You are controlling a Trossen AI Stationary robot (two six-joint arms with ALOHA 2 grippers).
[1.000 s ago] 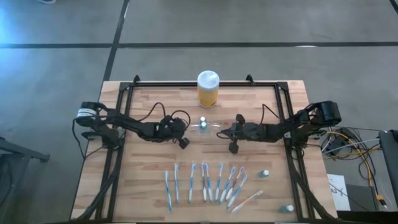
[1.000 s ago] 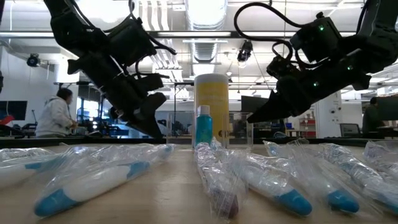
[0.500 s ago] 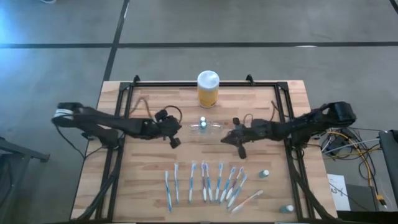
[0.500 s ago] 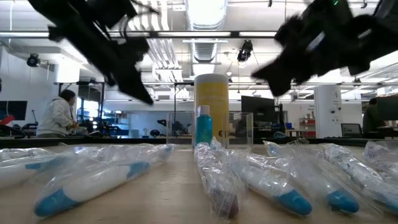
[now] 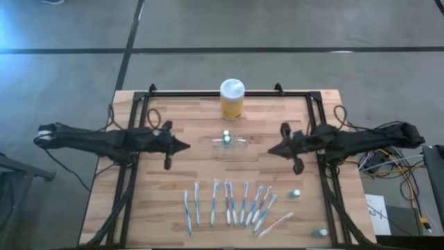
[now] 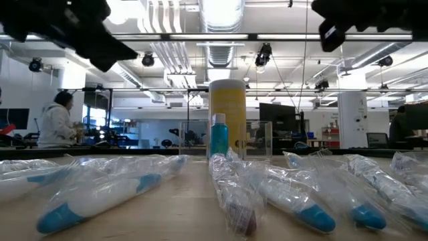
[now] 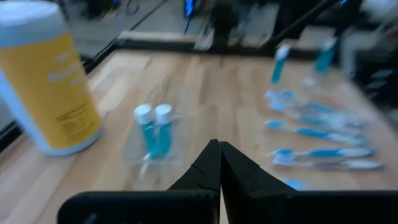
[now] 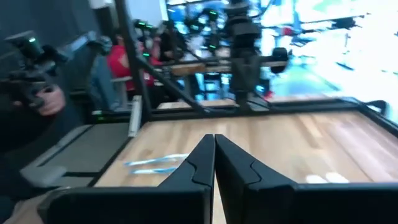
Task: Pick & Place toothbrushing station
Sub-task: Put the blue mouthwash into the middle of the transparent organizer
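Left gripper (image 5: 186, 146) near tabletop (image 5: 173, 187) left edge, jaws clenched, holding nothing. Toothbrushing station (image 5: 227, 142) at tabletop middle, in front of yellow jar (image 5: 232, 99). Right gripper (image 5: 272, 151) near right edge, jaws clenched, holding nothing.

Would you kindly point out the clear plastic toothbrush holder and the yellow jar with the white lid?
clear plastic toothbrush holder (image 5: 227, 142), high view, its middle.
yellow jar with the white lid (image 5: 232, 89), high view, the lid's top.

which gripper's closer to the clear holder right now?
Left, narrowly. The left gripper sits to the left of the clear holder; the right gripper sits a bit farther off on its right. Both are shut and touch nothing.
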